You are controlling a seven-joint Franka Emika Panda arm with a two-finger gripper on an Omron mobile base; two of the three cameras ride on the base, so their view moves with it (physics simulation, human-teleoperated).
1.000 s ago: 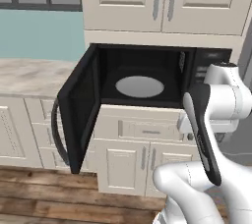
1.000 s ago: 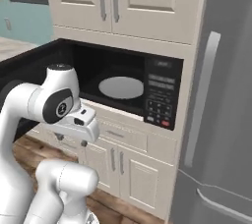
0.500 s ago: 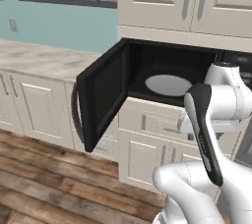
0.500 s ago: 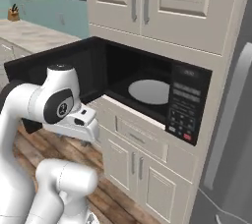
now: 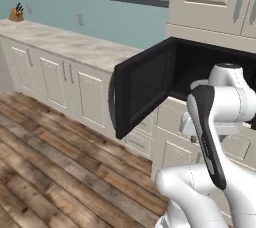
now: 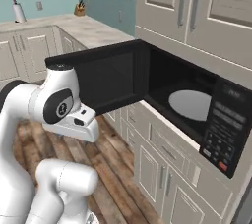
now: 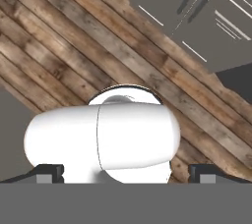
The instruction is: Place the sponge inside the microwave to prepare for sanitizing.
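Item: microwave (image 6: 197, 115), black, built into the cream cabinet run beneath the upper cupboards. Door (image 5: 142, 89) swung wide open to the left, dark glass panel facing out, curved black handle on its outer edge. Cavity dark; white round turntable (image 6: 191, 105) lying flat on its floor, bare on top. Button panel (image 6: 224, 125) at 3 o'clock of the cavity, one red key near its lower end.

Item: sponge. Location cannot be told from these views.

Item: pincer (image 7: 126, 174), seen in the hand view pointing down at the wooden plank floor (image 7: 59, 46). Its two dark fingertips (image 7: 49, 173) stand far apart, at 7 and 5 o'clock of that view, with nothing between them. Grey cabinet doors with bar handles (image 7: 197, 2) lie at 1 o'clock of that view.

Item: counter (image 5: 65, 44), pale marbled top, running along the teal wall at 10 o'clock of the open door in the left base view. Knife block (image 5: 16, 13) stands at its far end. In the right base view a paper towel roll (image 6: 18, 12) stands upright on the counter at 11 o'clock.

Item: lower cabinets (image 6: 162, 174), cream, panelled, with bar handles, directly below the microwave.
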